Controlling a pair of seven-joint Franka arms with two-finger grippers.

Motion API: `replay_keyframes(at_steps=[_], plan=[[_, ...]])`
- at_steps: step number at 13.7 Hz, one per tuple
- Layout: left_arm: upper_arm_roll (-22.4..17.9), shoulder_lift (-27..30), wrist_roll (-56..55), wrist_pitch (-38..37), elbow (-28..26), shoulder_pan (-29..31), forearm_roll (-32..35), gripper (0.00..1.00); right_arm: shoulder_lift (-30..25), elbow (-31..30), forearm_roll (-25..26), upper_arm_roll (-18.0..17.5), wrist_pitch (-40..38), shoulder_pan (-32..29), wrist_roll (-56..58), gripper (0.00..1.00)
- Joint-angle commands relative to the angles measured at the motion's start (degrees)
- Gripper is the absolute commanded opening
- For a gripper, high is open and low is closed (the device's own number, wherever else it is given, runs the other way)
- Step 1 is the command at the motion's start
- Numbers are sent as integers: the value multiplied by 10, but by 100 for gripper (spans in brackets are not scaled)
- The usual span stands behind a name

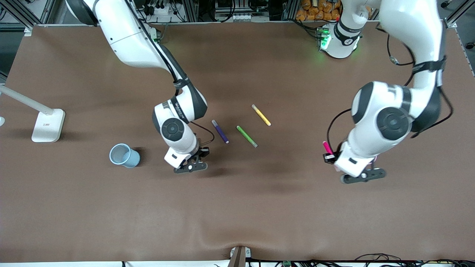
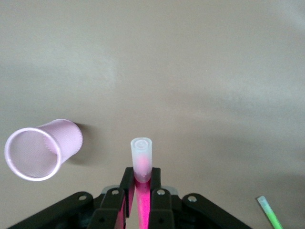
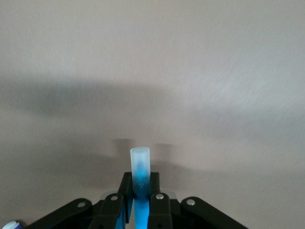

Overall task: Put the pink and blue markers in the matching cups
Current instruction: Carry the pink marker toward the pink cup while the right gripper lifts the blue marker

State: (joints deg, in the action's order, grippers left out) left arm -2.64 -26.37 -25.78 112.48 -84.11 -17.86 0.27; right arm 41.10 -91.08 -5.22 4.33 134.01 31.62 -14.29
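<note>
My left gripper [image 1: 330, 157] [image 2: 141, 174] is shut on the pink marker [image 1: 327, 147] [image 2: 141, 160], whose pale end sticks out past the fingertips. It hangs over the table toward the left arm's end. In the left wrist view the pale pink cup [image 2: 40, 150] stands close beside that gripper; in the front view the arm hides it. My right gripper [image 1: 202, 152] [image 3: 141, 179] is shut on the blue marker [image 3: 139, 164], low over bare table. The light blue cup [image 1: 124, 155] stands beside it, toward the right arm's end.
A purple pen [image 1: 220, 131], a green pen [image 1: 246, 136] [image 2: 269, 212] and a yellow pen [image 1: 261, 114] lie mid-table between the arms. A white stand base [image 1: 48, 125] sits at the right arm's end of the table.
</note>
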Motion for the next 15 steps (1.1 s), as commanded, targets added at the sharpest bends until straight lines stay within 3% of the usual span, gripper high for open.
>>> replay_keyframes(at_steps=[1,15], plan=[[8,42,1,-8,-5,44,4,0,-20,4,7,-8,-6,-31,64,0],[-7,66,-22,-139,14,81,25,0,-99,30,0,-11,-14,-96,290,0]])
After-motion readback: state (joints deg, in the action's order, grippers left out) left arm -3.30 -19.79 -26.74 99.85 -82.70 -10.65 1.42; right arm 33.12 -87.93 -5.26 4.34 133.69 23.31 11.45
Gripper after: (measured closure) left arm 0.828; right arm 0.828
